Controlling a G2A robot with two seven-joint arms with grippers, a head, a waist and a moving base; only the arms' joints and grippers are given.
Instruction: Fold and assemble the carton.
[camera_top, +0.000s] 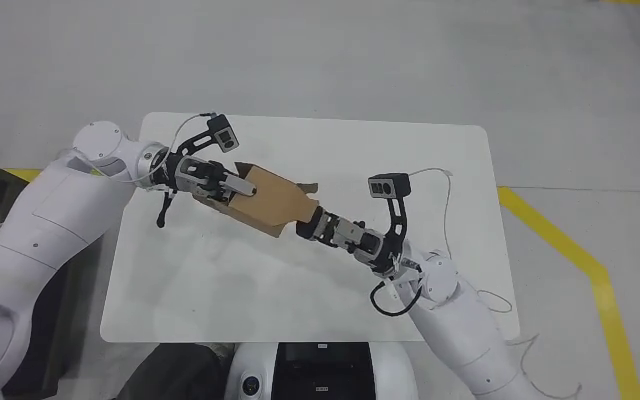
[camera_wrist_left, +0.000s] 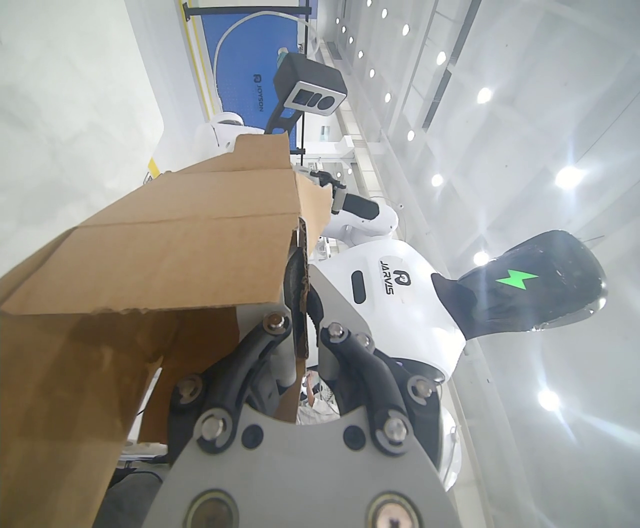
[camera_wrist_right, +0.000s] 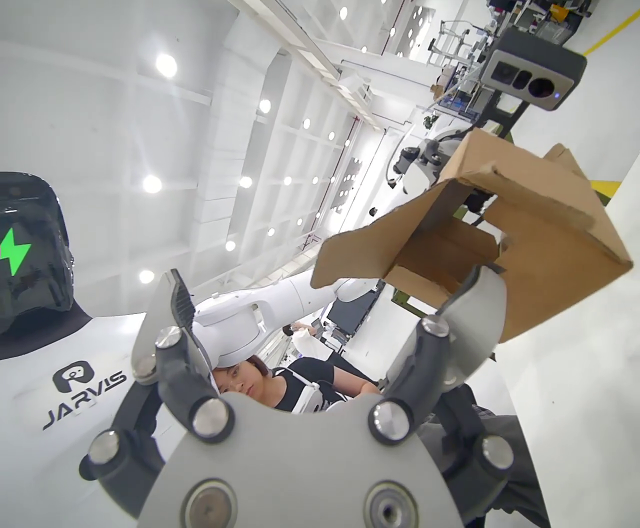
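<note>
Top view has the brown carton (camera_top: 270, 200) slanting over the white worktop (camera_top: 420, 150), its ends reaching the left fingers (camera_top: 232, 182) and the right fingers (camera_top: 308, 228). At the left end, the left fingers are pressed together on a cardboard wall edge, pinching it. At the open end, the right fingers are spread wide: one touches the carton's flap, the other stands apart from it.

One carton (camera_top: 268, 198), apparently a single piece though partly hidden; one desk (camera_top: 300, 290); two end effectors: left end effector (camera_top: 238, 186) and right end effector (camera_top: 308, 228).
</note>
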